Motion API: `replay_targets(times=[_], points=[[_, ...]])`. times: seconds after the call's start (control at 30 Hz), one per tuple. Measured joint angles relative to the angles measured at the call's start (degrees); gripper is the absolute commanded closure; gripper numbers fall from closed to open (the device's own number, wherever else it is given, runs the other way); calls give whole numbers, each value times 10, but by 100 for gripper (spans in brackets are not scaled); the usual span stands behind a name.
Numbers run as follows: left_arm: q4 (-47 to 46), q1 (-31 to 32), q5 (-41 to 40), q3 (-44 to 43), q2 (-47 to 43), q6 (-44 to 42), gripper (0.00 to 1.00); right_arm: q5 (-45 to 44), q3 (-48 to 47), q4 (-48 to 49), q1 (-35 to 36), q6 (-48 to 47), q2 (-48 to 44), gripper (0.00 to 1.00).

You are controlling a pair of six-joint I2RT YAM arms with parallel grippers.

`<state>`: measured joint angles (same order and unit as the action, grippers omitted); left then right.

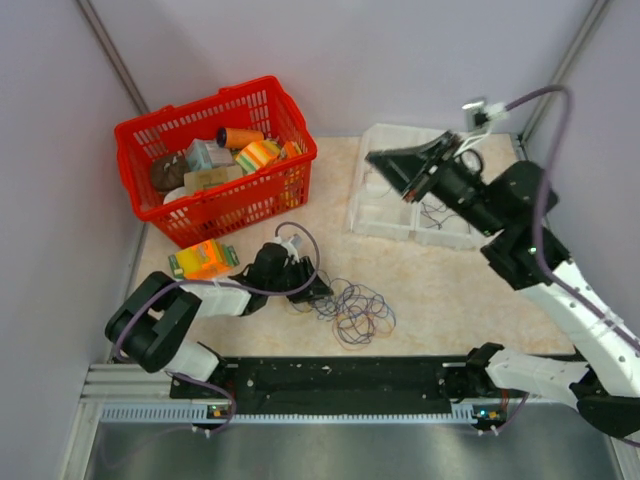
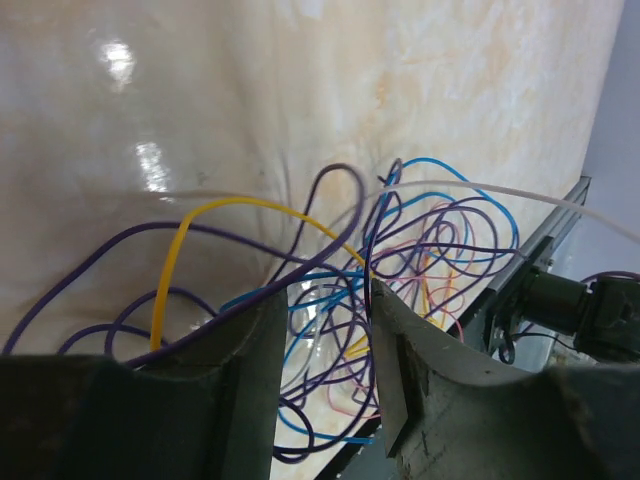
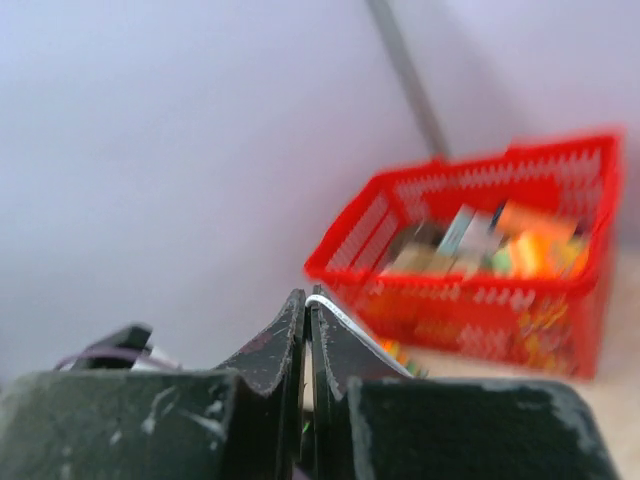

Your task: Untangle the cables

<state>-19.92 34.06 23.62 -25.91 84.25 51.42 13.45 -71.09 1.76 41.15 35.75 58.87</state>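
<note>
The cables (image 1: 355, 310) lie as a tangled pile of thin purple, blue, yellow and pink loops on the beige table near the front middle. My left gripper (image 1: 316, 291) sits low at the pile's left edge. In the left wrist view it (image 2: 325, 330) is open, with purple and blue loops (image 2: 330, 300) lying between and beyond the jaws, none pinched. My right gripper (image 1: 373, 157) is raised high over the clear tray. In the right wrist view it (image 3: 308, 297) is shut on a thin white cable (image 3: 350, 325). A pale wire (image 2: 480, 188) runs taut above the pile.
A red basket (image 1: 290, 105) full of packets stands at the back left. An orange and green box (image 1: 203, 260) lies in front of it. A clear plastic tray (image 1: 385, 215) at the back right holds a few dark wires (image 1: 435, 213). A black rail (image 1: 340, 375) runs along the near edge.
</note>
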Motion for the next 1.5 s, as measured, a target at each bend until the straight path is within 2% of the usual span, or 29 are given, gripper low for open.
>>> replay_targets(times=[0.23,0.4,0.53,0.67,0.87,0.93,1.23,1.5], points=[[-6,-12,-19,43,-30,-16,58,-118,-255,-95,0,-161,-3,100],[2,-38,-22,68,-68,-31,46,-219,-383,-132,0,-264,-7,100],[37,-47,-38,72,-109,-53,39,-280,-448,-137,0,-340,-15,100],[82,-50,-51,71,-151,-83,38,-334,-440,-132,0,-389,-26,100],[150,-51,-55,42,-202,-123,34,-385,-278,-153,0,-393,-38,100],[162,-51,-53,29,-214,-133,33,-395,-259,-174,0,-397,-22,100],[192,-51,-49,10,-241,-154,27,-392,-296,-188,0,-409,49,100],[213,-51,-42,10,-276,-154,22,-351,-322,-127,-6,-401,90,100]])
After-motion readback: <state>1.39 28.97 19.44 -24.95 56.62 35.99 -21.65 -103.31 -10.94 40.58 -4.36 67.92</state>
